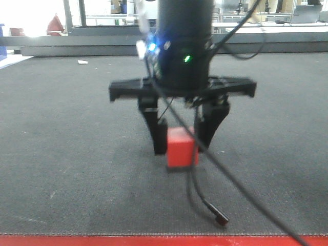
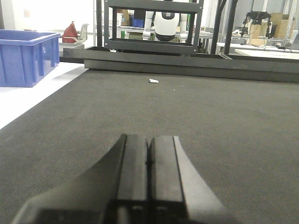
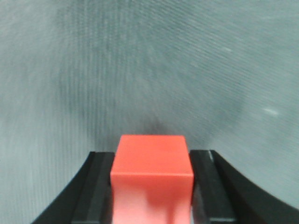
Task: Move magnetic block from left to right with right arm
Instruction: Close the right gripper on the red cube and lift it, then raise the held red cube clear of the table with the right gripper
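Since the block (image 1: 182, 148) is a cube, it has no long axis. It sits upright, one face turned slightly off the front camera. The right gripper (image 1: 182, 144) is clamped on it low over the mat (image 1: 61, 154); whether it touches the mat is unclear. The right wrist view shows both black fingers (image 3: 96, 186) pressed to its smooth matte sides. Only the front view shows the loose cable (image 1: 205, 202). The left gripper (image 2: 149, 154) has its jaws together over the woven mat, a blue bin (image 2: 28, 56) far off.
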### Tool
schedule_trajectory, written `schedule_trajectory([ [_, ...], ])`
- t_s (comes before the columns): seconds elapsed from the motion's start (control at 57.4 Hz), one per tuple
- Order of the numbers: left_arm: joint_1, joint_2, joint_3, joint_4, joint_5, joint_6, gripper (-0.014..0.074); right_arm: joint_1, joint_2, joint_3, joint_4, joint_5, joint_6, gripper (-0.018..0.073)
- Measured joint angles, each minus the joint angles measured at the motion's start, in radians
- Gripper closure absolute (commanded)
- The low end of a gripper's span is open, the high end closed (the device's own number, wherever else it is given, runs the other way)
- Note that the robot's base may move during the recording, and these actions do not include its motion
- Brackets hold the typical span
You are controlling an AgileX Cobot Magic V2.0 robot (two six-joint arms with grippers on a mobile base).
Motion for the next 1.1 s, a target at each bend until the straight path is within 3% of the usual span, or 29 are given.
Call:
schedule_trajectory([
  [0.226,0.0,0.0,0.0,0.0,0.0,0.0,0.0722,-0.099,-0.255,0.245,0.0,-0.165,-0.208,0.0307],
  [0.47,0.0,0.0,0.0,0.0,0.0,0.0,0.0722,-0.338,-0.567,0.562,0.04,-0.324,-0.508,0.0307],
  [0.575,0.0,0.0,0.0,0.0,0.0,0.0,0.0722,-0.485,-0.721,0.683,0.071,-0.397,-0.606,0.0307],
  [0.819,0.0,0.0,0.0,0.0,0.0,0.0,0.0722,-0.743,-1.035,0.91,0.091,-0.641,-0.647,0.0307],
  [1.098,0.0,0.0,0.0,0.0,0.0,0.0,0.0722,-0.788,-1.365,1.105,0.071,-0.91,-0.651,0.0307],
])
